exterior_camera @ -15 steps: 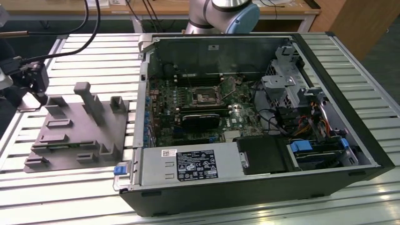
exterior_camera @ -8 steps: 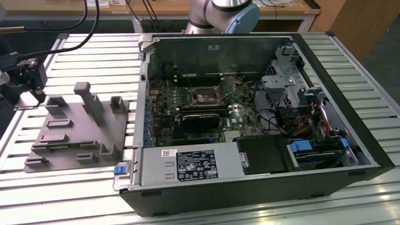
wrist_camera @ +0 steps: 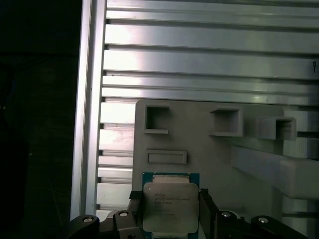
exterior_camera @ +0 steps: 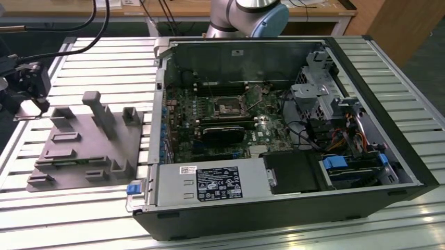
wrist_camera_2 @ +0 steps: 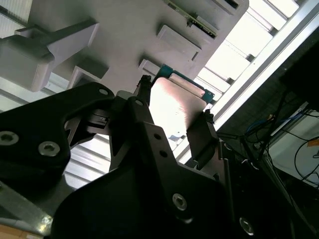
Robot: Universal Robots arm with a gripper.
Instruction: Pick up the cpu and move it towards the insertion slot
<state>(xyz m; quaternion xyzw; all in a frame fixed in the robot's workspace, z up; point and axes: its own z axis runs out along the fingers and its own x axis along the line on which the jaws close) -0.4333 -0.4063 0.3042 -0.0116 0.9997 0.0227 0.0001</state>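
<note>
- Claw (exterior_camera: 29, 104): narrow, closed upon the cpu (exterior_camera: 28, 110), at the exterior view's far left.
- First wrist view: the claw (wrist_camera: 169, 199) sets one dark finger (wrist_camera: 135, 209) against each of two opposite edges of the cpu (wrist_camera: 168, 206). The metal top faces the camera and a green rim shows round it.
- Second wrist view: the same hold. The cpu (wrist_camera_2: 174, 104) sits bright within the claw (wrist_camera_2: 174, 112), with a green edge at its far end.
- Plate (exterior_camera: 83, 156): grey, with raised blocks (exterior_camera: 104, 117), just beside the claw towards the exterior view's right, resting on the slatted table (exterior_camera: 104, 57). In the first wrist view the plate (wrist_camera: 199, 149) lies behind the cpu; contact between the two cannot be determined.
- Case (exterior_camera: 278, 208): open, beyond the plate from the claw.
- Slot (exterior_camera: 228, 109): dark centre in a metal frame, on the green board inside the case, well apart from the claw and the cpu.
- Card (exterior_camera: 222, 134): black, just beside the slot.
- Arm (exterior_camera: 250, 13): base seen beyond the case.
</note>
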